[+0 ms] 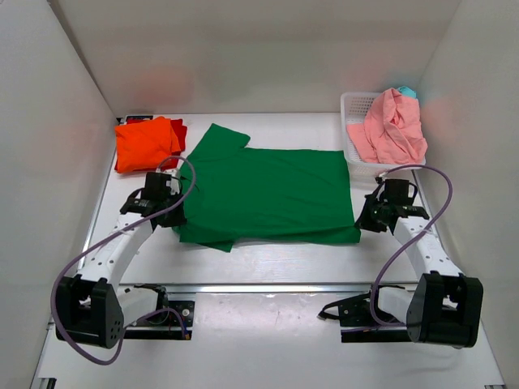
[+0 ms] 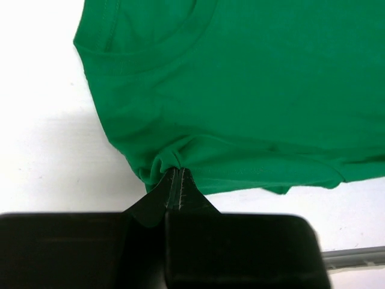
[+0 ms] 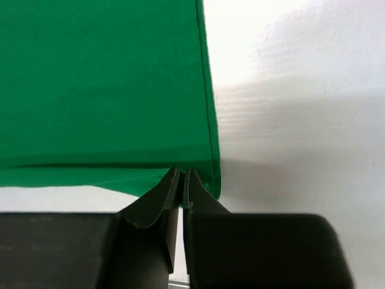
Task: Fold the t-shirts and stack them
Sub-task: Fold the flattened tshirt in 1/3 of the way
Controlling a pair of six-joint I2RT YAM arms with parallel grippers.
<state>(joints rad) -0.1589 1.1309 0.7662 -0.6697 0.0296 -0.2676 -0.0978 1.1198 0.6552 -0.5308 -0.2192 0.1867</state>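
Since the green t-shirt (image 1: 268, 194) is thin, limp cloth, I expect it to weigh next to nothing, sag wherever it isn't held, and drag on the surface (image 1: 268, 263) rather than slide cleanly. It lies spread flat in the middle, collar to the left and hem to the right. The left fingers (image 2: 153, 201) are pinched shut on a bunched bit of its near-left edge, below the collar. The right fingers (image 3: 150, 205) are closed on the near-right hem corner. Both grips sit at the very edge of the cloth, so I judge a sharp tug could pull it free. Hems and seams look like the best places to hold, since the cloth is doubled there.

A folded orange t-shirt (image 1: 144, 143) lies at the far left with a red t-shirt (image 1: 179, 130) partly under it, close to the green sleeve. At the far right a salmon pink t-shirt (image 1: 395, 126) is heaped in a white lattice basket (image 1: 353, 103). The basket's near corner comes right up to the green shirt's far-right corner — touching or just beside, I cannot tell. Those two far corners are where a fold carried away from me could snag.
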